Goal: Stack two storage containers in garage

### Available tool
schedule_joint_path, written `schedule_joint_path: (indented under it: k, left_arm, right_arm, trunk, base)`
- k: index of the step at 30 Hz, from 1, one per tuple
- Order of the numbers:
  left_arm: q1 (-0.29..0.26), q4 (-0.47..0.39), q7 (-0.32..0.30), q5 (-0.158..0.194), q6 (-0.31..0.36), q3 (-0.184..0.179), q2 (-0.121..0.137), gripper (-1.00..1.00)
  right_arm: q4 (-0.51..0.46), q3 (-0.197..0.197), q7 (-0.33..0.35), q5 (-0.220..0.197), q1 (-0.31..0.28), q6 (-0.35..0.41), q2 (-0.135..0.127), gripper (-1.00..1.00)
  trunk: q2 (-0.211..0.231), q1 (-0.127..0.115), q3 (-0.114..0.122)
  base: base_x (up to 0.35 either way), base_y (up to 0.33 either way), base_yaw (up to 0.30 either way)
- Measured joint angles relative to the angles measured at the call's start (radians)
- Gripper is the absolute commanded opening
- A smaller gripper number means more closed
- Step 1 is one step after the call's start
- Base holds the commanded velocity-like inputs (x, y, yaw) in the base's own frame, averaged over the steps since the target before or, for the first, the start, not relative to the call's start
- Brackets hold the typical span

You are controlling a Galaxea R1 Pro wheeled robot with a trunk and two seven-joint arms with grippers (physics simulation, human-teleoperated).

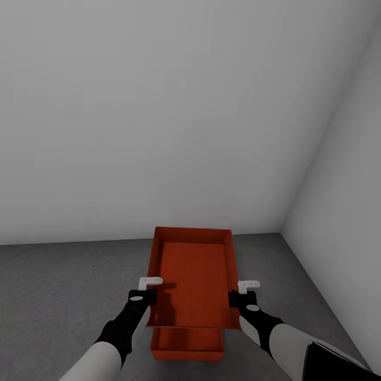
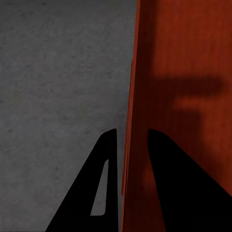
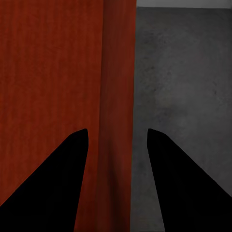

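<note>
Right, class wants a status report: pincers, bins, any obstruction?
Left pincer and right pincer astride upper bin side walls. Lower bin on floor beneath. Nothing in the way.

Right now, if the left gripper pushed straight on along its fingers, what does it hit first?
Probably the upper bin's rim. The left gripper straddles the upper bin's side wall, which would slide further in between the fingers until it bottoms out. Depth is unclear; the lower bin may sit close beneath.

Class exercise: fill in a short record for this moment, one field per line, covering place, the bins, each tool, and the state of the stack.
Place: grey concrete floor, white walls, a corner
Upper bin: held over the lower one
Lower bin: on the floor, mostly covered
Left tool: straddles upper bin's left wall
Right tool: straddles its right wall
Stack: upper bin offset toward the wall; contact unclear
</note>
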Motion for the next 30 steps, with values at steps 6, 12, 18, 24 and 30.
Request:
schedule_joint_path:
  k: [6,12,18,24,30]
  left_arm:
    - [0.0,0.001,0.0,-0.001,0.0,0.0,-0.001,-1.0]
    - [0.0,0.0,0.0,-0.001,0.0,0.0,-0.001,-1.0]
    - [0.0,0.001,0.0,-0.001,0.0,0.0,-0.001,-1.0]
    - [0.0,0.001,0.0,-0.001,0.0,0.0,-0.001,-1.0]
    - [0.0,0.001,0.0,-0.001,-0.001,0.001,-0.001,-1.0]
  right_arm:
    - [0.0,0.0,0.0,0.0,0.0,0.0,-0.001,-1.0]
    - [-0.001,0.0,0.0,0.0,0.001,0.0,-0.001,-1.0]
    - [-0.001,0.0,0.0,0.0,0.001,0.0,-0.001,-1.0]
    - [-0.001,0.0,0.0,0.0,0.001,0.0,-0.001,-1.0]
    - [-0.001,0.0,0.0,0.0,0.0,0.0,-0.001,-1.0]
  trunk:
    - [0.0,0.0,-0.009]
    - [0.0,0.0,-0.019]
    - [0.0,0.0,-0.029]
    - [0.0,0.0,-0.038]
    - [0.0,0.0,-0.048]
  base:
    - [0.0,0.0,0.0]
    - [0.0,0.0,0.0]
    - [0.0,0.0,0.0]
    - [0.0,0.0,0.0]
    - [0.0,0.0,0.0]
